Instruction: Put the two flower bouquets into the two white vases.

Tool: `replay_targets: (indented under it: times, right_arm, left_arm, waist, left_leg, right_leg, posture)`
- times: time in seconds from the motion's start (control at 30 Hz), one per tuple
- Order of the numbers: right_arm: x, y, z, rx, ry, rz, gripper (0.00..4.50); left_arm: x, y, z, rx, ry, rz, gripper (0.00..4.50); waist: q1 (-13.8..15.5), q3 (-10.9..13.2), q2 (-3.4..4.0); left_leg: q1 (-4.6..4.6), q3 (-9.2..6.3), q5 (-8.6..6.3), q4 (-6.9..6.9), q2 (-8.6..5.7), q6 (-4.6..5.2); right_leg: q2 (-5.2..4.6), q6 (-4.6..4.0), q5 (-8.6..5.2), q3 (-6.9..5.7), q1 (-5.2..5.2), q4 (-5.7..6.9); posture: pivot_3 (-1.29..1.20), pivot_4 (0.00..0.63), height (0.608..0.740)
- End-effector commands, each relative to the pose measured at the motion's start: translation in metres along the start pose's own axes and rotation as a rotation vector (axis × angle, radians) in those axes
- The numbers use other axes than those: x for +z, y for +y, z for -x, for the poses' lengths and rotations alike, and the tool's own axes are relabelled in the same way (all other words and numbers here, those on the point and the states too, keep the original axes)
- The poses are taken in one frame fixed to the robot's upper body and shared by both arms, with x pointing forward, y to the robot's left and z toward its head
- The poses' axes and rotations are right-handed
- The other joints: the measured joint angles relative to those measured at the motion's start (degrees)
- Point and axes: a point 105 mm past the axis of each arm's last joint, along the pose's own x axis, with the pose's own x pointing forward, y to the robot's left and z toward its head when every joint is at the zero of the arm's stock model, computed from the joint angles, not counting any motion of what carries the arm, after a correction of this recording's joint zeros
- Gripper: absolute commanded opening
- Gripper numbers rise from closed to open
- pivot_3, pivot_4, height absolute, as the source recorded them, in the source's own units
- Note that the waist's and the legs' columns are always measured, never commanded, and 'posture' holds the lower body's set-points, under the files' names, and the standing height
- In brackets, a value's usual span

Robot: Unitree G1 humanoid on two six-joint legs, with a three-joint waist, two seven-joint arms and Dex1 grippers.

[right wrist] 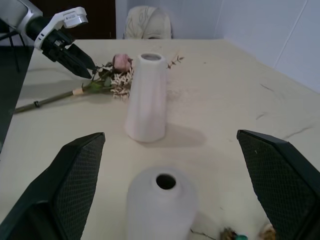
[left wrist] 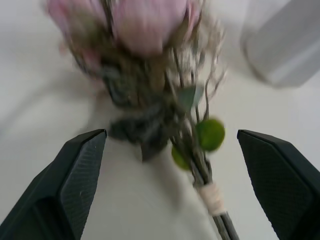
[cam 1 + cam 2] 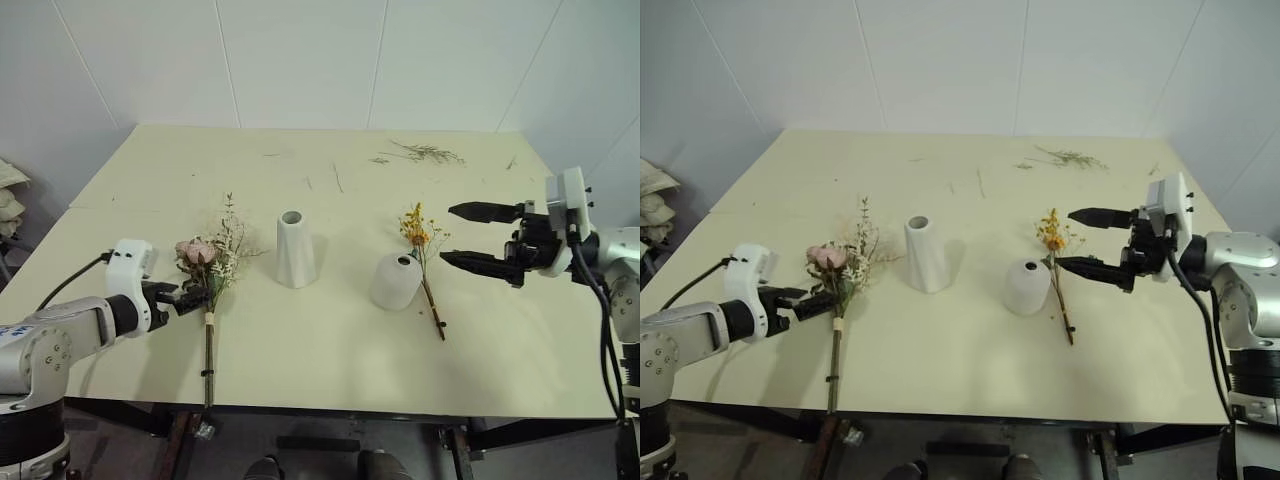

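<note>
Claws: left claw (image 3: 190, 297) wide open at rose bouquet (image 3: 208, 262) | right claw (image 3: 472, 236) wide open, empty

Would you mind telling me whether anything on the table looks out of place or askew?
Yes: the large pink rose bouquet lies flat with its long stem poking past the pale table's near edge. Loose dried twigs are scattered near the far edge. Both white ceramic vases stand upright: tall tapered one, round one.
</note>
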Motion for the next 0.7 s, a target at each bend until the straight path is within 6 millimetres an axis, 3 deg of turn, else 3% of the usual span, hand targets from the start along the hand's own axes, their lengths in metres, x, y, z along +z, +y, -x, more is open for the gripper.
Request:
replay_targets:
  times: [0.03, 0.3, 0.7]
  right_arm:
    - [0.011, -0.001, 0.002, 0.013, -0.001, 0.049, 4.47]
    - [0.009, 0.001, -0.004, 0.006, -0.004, 0.045, 4.47]
    - [0.006, -0.001, -0.011, -0.002, -0.003, 0.055, 4.47]
  left_arm:
    - [0.006, 0.0, 0.001, 0.03, 0.0, -0.001, 4.5]
    - [-0.016, -0.005, -0.019, 0.063, 0.165, 0.12, 4.5]
    - [-0.03, -0.011, -0.019, 0.033, 0.269, 0.11, 4.5]
  waist:
    - [-0.08, 0.0, 0.0]
    - [0.0, 0.0, -0.01]
    - [-0.17, 0.0, 0.0]
  left_leg:
    - [-0.01, 0.01, 0.0, 0.01, -0.01, 0.0]
    - [-0.01, 0.0, 0.0, 0.05, -0.03, -0.01]
    - [0.1, 0.02, 0.02, 0.1, -0.02, -0.04]
  right_leg:
    - [-0.01, 0.0, 0.0, 0.0, 0.0, 0.0]
    - [-0.02, 0.04, 0.03, 0.0, 0.03, 0.0]
    - [-0.02, 0.02, 0.05, 0.03, 0.08, 0.05]
  posture:
    - [0.0, 0.15, 0.74]
    - [0.0, 0.15, 0.74]
    - [0.0, 0.15, 0.74]
